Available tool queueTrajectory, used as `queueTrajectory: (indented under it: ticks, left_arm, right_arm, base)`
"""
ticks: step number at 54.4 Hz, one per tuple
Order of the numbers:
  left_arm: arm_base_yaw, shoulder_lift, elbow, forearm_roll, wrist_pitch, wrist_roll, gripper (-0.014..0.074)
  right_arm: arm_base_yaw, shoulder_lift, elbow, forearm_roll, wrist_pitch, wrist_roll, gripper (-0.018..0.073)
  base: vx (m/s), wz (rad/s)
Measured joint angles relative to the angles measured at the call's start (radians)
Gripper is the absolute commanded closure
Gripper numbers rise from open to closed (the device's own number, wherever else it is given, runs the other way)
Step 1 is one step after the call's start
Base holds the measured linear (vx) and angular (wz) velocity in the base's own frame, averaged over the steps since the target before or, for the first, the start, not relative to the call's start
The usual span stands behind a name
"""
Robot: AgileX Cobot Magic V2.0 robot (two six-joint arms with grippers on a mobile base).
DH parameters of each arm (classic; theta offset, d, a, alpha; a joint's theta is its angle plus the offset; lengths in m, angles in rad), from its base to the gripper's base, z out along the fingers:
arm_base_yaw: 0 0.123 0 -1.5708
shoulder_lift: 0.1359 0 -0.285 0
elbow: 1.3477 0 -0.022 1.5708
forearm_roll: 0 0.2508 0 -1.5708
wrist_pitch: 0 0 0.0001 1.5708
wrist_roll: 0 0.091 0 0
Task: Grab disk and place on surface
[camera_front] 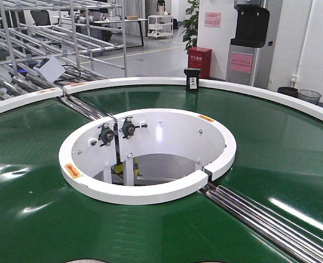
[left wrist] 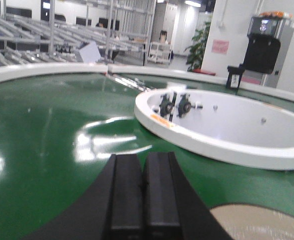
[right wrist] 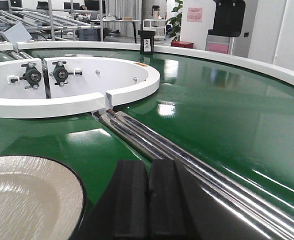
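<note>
Reaching for: the disk (right wrist: 27, 200), cream with a dark rim, lying flat on the green belt (right wrist: 226, 110).
Disk from right fingers: just beside my right fingers (right wrist: 132, 200), low and to their left, cut off by the frame edge.
Disk from left fingers: a second, separate disk is near my left fingers (left wrist: 127, 200), low and to their right.
Right fingers: pressed together, holding nothing.
Left fingers: pressed together too, empty.
Ahead of fingers: the white ring (right wrist: 87, 102), with steel rollers (right wrist: 151, 140) running away in front of my right fingers.
Bench: not in any view; I cannot tell which way it lies.
Stage: I judge the grab not yet begun.
Doing it well: spread one pair of fingers first. Then come at the rim from the side, one finger over the lip and one under, since a flat disk on a glossy belt offers little to pinch.
Risk: approaching with fingers shut would likely shove the disk along the slick belt towards the rollers.
</note>
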Motion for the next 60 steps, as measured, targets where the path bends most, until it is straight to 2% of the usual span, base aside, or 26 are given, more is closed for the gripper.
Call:
queueTrajectory:
  ticks: [6, 16, 24, 28, 33, 41, 60]
  left_arm:
    - [0.000, 0.000, 0.000, 0.000, -0.038, 0.000, 0.0604]
    - [0.000, 0.000, -0.009, 0.000, -0.115, 0.000, 0.0603]
    - [0.000, 0.001, -0.148, 0.000, -0.120, 0.001, 0.0601]
    - [0.000, 0.031, -0.271, 0.000, -0.079, 0.009, 0.0601]
    - [0.000, 0.121, -0.445, 0.000, 0.026, 0.046, 0.0601]
    - [0.000, 0.315, -0.647, 0.000, 0.132, 0.095, 0.0601]
    - [0.000, 0.704, -0.684, 0.000, 0.212, 0.097, 0.0565]
  right_arm:
    - [0.000, 0.000, 0.000, -0.002, -0.011, -0.002, 0.0564]
    - [0.000, 0.000, 0.000, 0.002, -0.163, 0.004, 0.0564]
    - [0.000, 0.014, -0.127, 0.020, -0.049, 0.020, 0.0564]
    - [0.000, 0.063, -0.246, 0.020, 0.024, 0.021, 0.0564]
    - [0.000, 0.147, -0.385, 0.019, 0.075, 0.021, 0.0564]
    - [0.000, 0.306, -0.492, 0.017, 0.055, 0.020, 0.0564]
    - [0.000, 0.592, -0.497, 0.018, 0.037, 0.020, 0.0519]
  base:
    - [0.00, 0.00]
    - [0.00, 0.00]
    - [0.00, 0.00]
    - [0.00, 0.00]
    - [0.00, 0.00]
    - [0.00, 0.00]
    - [0.00, 0.00]
